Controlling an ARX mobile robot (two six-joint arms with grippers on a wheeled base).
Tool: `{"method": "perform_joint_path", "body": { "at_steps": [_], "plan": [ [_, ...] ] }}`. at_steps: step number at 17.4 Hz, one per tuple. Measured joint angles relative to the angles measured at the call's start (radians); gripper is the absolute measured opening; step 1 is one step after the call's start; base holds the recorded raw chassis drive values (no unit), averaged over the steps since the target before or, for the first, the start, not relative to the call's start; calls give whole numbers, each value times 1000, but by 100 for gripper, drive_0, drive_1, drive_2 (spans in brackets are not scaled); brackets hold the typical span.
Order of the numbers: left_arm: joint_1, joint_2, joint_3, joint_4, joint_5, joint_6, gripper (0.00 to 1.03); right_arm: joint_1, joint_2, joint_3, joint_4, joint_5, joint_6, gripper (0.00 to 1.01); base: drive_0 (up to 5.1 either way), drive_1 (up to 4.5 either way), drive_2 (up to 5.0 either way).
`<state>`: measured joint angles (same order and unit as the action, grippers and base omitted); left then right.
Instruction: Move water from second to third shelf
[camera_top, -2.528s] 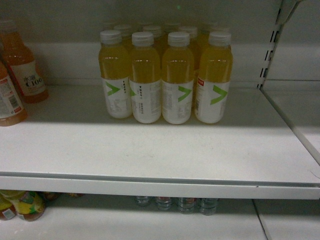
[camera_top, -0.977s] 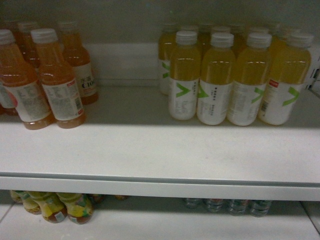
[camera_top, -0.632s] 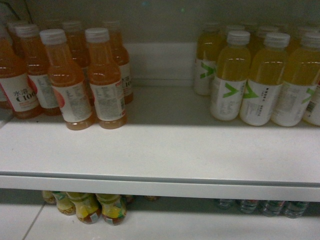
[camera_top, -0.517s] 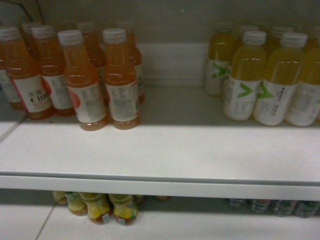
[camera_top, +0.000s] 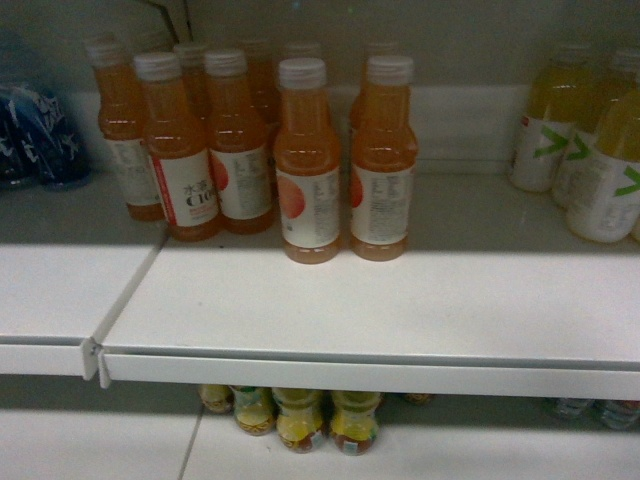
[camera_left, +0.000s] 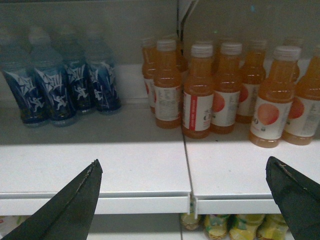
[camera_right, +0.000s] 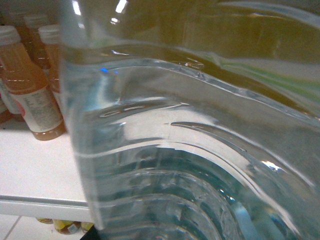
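The water (camera_right: 190, 150) fills nearly the whole right wrist view: a clear ribbed plastic wall pressed close to the lens, with no cap or label readable there. Neither of the other two views shows it. Only a dark sliver of the right gripper itself shows, at the bottom edge of the right wrist view, so whether it is gripping the bottle cannot be told. In the left wrist view the left gripper (camera_left: 185, 200) is wide open, its two dark fingers (camera_left: 75, 205) well apart at the bottom corners with nothing between them, in front of the white shelf (camera_left: 140, 175). Beyond stand the orange drink bottles (camera_top: 300, 160), white-capped, with white labels bearing an orange circle; one label reads "C100" with Chinese characters too small to read. Only the left wrist view shows the blue bottles (camera_left: 60, 85) clearly, at far left, with white graphics that cannot be read; the head view catches just their edge. The head view shows the yellow bottles (camera_top: 590, 150) at far right, with green V marks on white, and the yellow-labelled bottles (camera_top: 300, 420) on the shelf below.
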<state>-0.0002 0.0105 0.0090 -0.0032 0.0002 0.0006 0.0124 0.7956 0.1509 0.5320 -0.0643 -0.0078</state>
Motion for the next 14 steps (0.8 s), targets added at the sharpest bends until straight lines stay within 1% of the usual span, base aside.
{"method": "perform_joint_path", "body": {
  "at_steps": [14],
  "plan": [
    [0, 0, 0, 0, 0, 0, 98, 0, 1, 0, -3, 0, 0, 41, -503, 242, 242]
  ]
}}
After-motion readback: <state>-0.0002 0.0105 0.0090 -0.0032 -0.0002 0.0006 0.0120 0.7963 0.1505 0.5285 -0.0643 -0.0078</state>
